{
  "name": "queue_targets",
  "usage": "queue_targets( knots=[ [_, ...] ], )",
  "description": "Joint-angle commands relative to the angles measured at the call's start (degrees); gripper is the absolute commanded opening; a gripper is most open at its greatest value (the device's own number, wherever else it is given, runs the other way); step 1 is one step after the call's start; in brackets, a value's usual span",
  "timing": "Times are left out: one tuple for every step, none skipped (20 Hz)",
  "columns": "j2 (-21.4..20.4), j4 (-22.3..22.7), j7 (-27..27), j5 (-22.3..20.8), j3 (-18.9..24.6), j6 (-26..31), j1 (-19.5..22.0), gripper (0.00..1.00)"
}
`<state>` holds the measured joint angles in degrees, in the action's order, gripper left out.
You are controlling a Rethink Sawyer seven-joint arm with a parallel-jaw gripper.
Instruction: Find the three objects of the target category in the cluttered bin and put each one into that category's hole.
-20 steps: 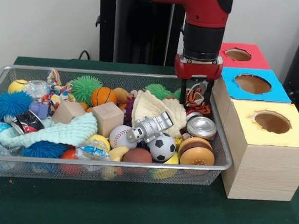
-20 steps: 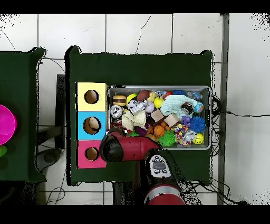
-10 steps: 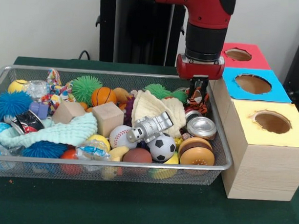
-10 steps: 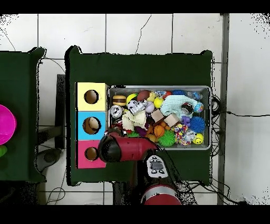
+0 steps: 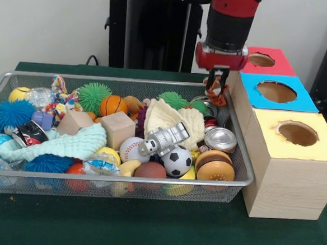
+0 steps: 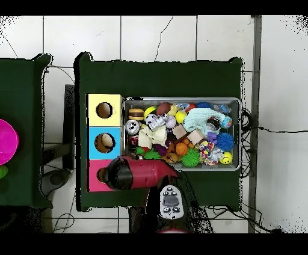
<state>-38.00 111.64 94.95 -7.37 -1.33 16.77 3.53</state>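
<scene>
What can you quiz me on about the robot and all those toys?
1. True or false: the hand holds the tiger-striped toy above the bin.
2. Which box is nearest the front camera? A red box, B blue box, C yellow box.
3. What colour is the spiky ball beside the basketball?
Key: 1 true; 2 C; 3 green.

Bin [image 5: 244,176] packed tight; box holes [image 5: 296,133] unobstructed above
</scene>
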Motion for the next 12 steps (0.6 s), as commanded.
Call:
queue_targets(
  knots=[
    [-14.1,0.8,5.7,2.1,-3.5,30.2,-4.9,0.0],
    [-15.2,0.8,5.8,2.0,-3.4,32.0,-5.1,0.0],
    [-16.0,1.0,6.4,1.9,-3.3,32.4,-5.3,0.0],
    [-17.0,1.5,6.8,1.9,-3.3,32.3,-5.6,0.0],
    [-17.4,1.7,7.3,1.9,-3.2,32.2,-5.8,0.0],
    [-17.4,1.8,7.8,2.1,-2.8,31.4,-5.7,0.0],
    [-17.9,3.0,8.9,3.2,-2.4,30.4,-5.8,0.0],
    [-17.6,3.3,9.8,3.8,-2.0,29.2,-5.9,0.0],
    [-18.2,4.4,10.8,4.9,-1.7,29.2,-6.4,0.0],
    [-18.8,5.4,11.2,6.4,-1.3,29.8,-6.5,0.0],
    [-20.2,6.3,11.7,7.5,-1.2,30.8,-7.3,0.0],
    [-21.2,7.4,12.2,8.9,-1.1,31.3,-7.8,0.0]
  ],
)
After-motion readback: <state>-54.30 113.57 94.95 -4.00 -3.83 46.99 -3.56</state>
